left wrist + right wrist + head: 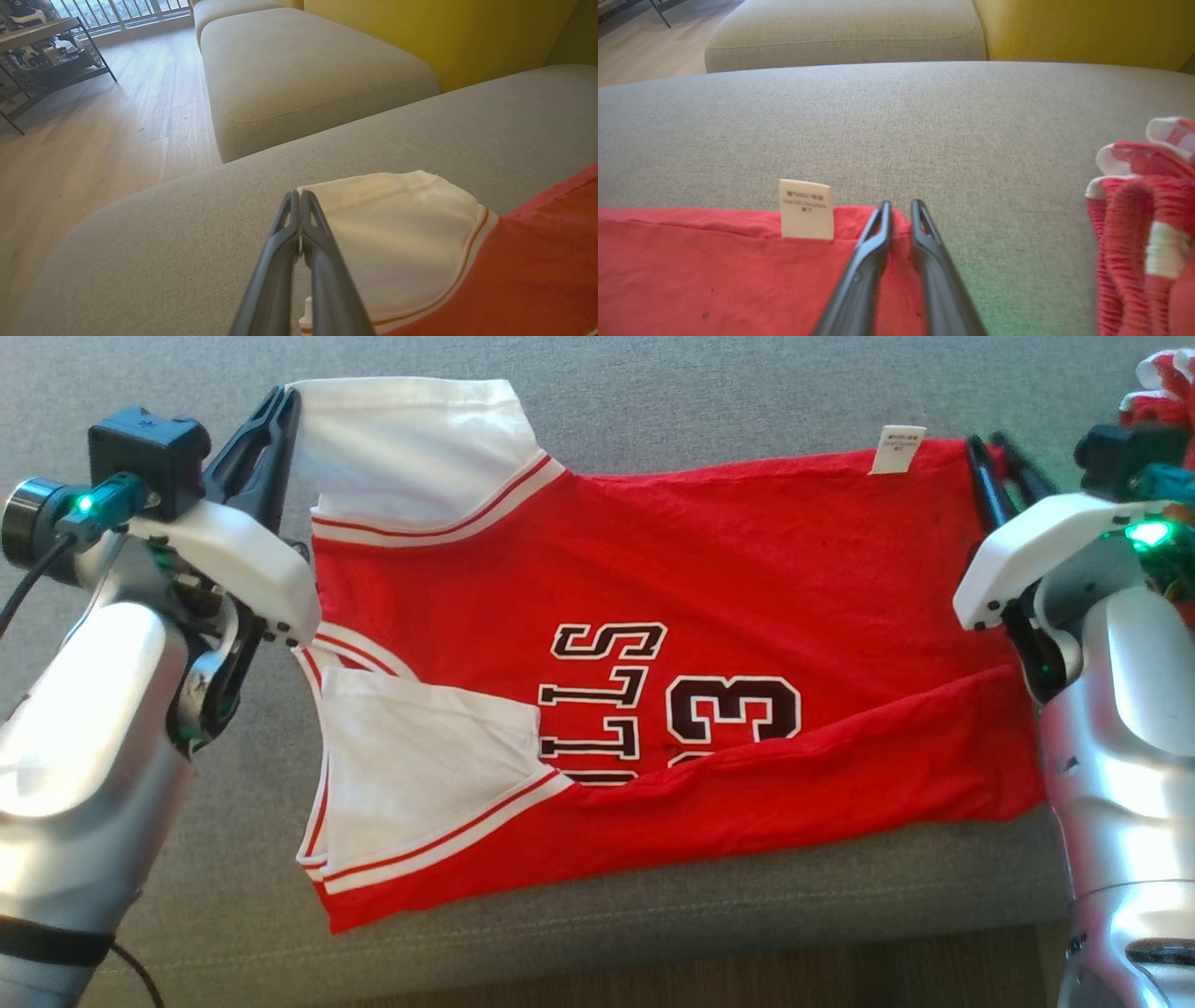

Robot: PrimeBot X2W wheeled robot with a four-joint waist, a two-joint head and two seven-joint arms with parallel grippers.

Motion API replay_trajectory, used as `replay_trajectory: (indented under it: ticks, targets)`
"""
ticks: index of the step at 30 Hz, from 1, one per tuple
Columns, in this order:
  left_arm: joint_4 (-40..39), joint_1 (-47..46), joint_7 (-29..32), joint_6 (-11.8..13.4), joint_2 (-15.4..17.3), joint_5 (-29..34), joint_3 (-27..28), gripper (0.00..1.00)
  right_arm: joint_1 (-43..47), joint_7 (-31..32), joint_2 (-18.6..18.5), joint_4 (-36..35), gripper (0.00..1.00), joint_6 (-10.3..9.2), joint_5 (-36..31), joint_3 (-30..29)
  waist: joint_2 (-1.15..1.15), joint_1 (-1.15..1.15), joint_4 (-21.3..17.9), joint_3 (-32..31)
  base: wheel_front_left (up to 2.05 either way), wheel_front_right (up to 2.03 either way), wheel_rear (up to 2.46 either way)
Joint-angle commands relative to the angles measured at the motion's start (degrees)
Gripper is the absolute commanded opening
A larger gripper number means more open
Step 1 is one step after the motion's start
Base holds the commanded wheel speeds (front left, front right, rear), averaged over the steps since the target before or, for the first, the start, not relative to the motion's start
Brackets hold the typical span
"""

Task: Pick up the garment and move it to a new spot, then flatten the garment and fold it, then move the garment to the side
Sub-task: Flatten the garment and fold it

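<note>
Bare cushion (709, 401) beyond garment (728, 569); striped bundle (1134, 210) rightward.

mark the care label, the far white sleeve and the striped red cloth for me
care label (806, 210), right wrist view, centre of the white tag on the jersey (714, 270) edge
far white sleeve (402, 233), left wrist view, middle of its flat top
striped red cloth (1129, 219), right wrist view, its bunched red folds
</note>
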Motion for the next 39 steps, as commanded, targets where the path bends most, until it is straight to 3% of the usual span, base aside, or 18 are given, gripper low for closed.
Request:
replay_trajectory:
  ticks: [1,12,20,36,39]
  targets:
    - [-1.68,-1.06,0.25,0.57,3.03,-0.28,2.39,0.00,-1.52,-0.74,0.53,-0.85,0.00,-0.02,-0.25,1.24,0.00,0.00,-0.06,-0.12,0.00,0.00,0.00]
    - [-2.50,0.73,-0.66,1.73,3.89,-0.72,2.76,0.00,-0.97,-4.20,0.14,0.33,0.00,-0.02,1.29,2.04,0.00,0.00,-0.15,-2.01,0.00,0.00,0.00]
    - [-5.41,4.45,-1.67,2.75,4.82,-1.47,2.86,0.00,3.35,-4.72,-0.07,-2.85,0.00,-0.02,3.51,2.41,0.00,0.00,-0.01,-5.67,0.00,0.00,0.00]
    - [-16.33,18.96,0.88,4.25,11.63,-2.78,0.68,0.00,17.94,5.70,-3.80,-16.61,0.00,-0.02,8.17,4.69,0.00,0.00,0.25,-11.53,0.00,0.00,0.00]
    - [-19.02,21.44,2.39,5.46,13.64,-1.98,0.05,0.00,19.97,8.16,-4.50,-19.30,0.00,-0.02,8.77,5.09,0.00,0.00,0.25,-11.56,0.00,0.00,0.00]
